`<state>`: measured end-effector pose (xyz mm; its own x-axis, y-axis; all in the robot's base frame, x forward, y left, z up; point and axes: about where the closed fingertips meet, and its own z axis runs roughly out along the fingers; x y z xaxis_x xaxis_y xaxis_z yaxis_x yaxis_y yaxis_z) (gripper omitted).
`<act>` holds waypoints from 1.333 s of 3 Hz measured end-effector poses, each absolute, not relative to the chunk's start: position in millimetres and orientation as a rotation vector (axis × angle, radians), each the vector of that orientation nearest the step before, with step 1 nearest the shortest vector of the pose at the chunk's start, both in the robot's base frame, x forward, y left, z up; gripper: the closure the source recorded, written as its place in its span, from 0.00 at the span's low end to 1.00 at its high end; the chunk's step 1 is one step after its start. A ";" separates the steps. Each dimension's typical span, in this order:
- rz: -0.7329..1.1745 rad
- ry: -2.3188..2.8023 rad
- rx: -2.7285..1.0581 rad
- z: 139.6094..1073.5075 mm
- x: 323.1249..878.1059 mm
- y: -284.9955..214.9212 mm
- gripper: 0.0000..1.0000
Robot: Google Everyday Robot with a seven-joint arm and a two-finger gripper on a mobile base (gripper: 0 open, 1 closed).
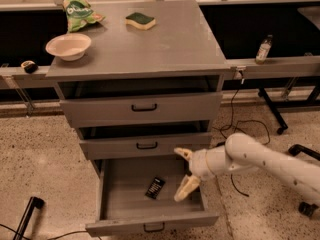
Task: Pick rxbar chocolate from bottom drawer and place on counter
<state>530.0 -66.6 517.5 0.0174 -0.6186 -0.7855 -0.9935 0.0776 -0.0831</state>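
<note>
Small flat black wrapped bar lies on the floor of the deep grey metal bottom drawer, which is pulled open. Cream two-finger claw hangs over the drawer's right side, just beside the bar, spread wide and holding nothing. Grey metal tabletop carries a white bowl and a green-topped sponge.

No text can be read anywhere. The green bag at the far left of the counter carries a pale mark, but its letters are not legible. The rxbar chocolate in the open bottom drawer shows only pale lines. The gripper hangs, fingers spread, over the right side of this drawer.
</note>
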 end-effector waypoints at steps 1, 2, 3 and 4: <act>0.836 1.671 -1.604 427.0 515.5 -57.6 0.00; 0.836 1.671 -1.604 426.9 515.5 -57.5 0.00; 0.886 1.644 -1.558 403.1 528.7 -48.2 0.00; 0.931 1.640 -1.469 360.5 549.2 -35.1 0.00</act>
